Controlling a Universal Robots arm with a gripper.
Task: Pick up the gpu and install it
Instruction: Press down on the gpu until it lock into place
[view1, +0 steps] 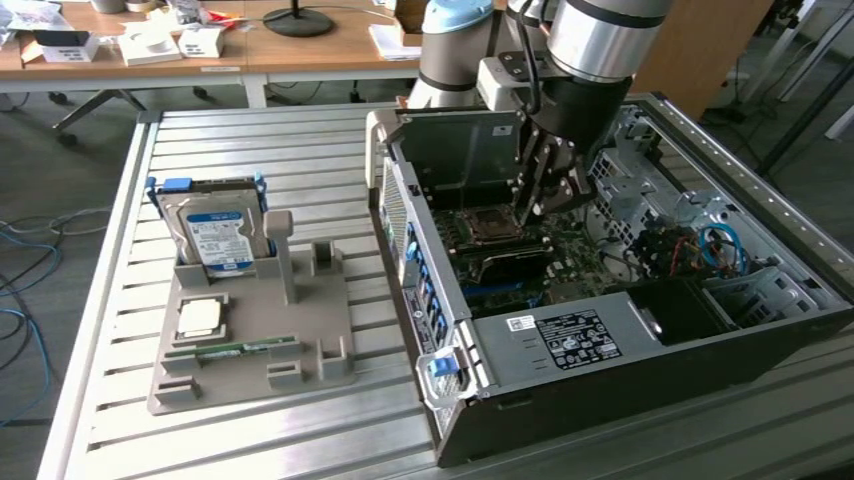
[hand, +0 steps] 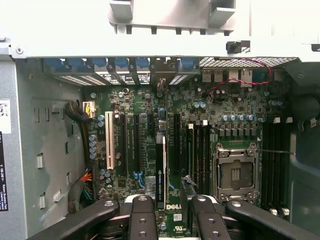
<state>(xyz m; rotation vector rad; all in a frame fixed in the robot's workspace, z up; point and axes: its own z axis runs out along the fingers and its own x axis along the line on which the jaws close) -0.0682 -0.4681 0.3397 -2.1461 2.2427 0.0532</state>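
A: Now, count of cards? Position?
B: One gpu (hand: 160, 170), edge-on, upright on the motherboard (hand: 125, 100) inside the one open case (view1: 561, 335).
A: Gripper (hand: 172, 220)?
B: Two fingers (hand: 142, 220), partly apart, just above the card, one either side; no grip seen.
A: Holder (view1: 314, 355) contents?
B: One hard drive (view1: 220, 235), one processor (view1: 200, 317), one memory stick (view1: 247, 348).

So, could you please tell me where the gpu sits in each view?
Exterior view: the gpu is the dark card inside the open case, just nearer the camera than the CPU socket.
Wrist view: the gpu stands edge-on on the motherboard.
Shared landmark: the CPU socket.
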